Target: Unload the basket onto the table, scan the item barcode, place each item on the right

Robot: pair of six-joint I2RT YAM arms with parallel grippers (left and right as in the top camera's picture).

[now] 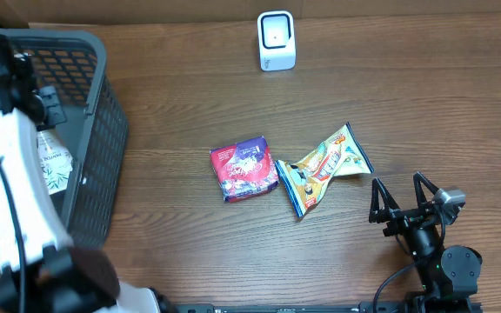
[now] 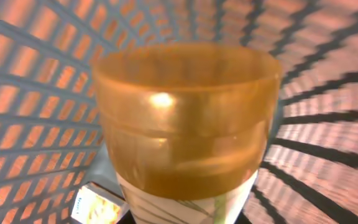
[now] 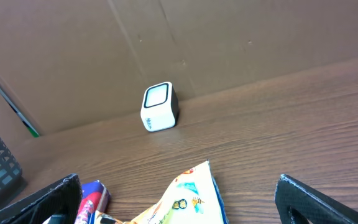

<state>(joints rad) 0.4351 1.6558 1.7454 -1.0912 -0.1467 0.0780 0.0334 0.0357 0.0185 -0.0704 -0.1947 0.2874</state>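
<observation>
Left tool (image 1: 49, 111) is lifting out of the basket (image 1: 103, 148) at the left edge of the surface (image 1: 190, 87). It's closed and, going by the wrist view, clamping the jar (image 2: 185, 124): the amber lid is filling the lens, but the fingers aren't showing, so I'm not calling the grip confirmed. Risk one: the lid is looking smooth and rounded, so the jar could be slipping or tilting as weight comes on. Risk two: the arm is working close to the mesh wall, so an angled lift could be snagging the rim. A small box (image 2: 95, 204) is lying just beside the jar's base and may be getting dragged along. No barcode is showing, so it may be facing away from the scanner (image 1: 276, 40) at the far edge. The purple packet (image 1: 243, 169) and snack bag (image 1: 324, 167) are lying mid-surface, under any low carry path. Right tool (image 1: 397, 184) is idling wide open, holding nothing, near the bag.
</observation>
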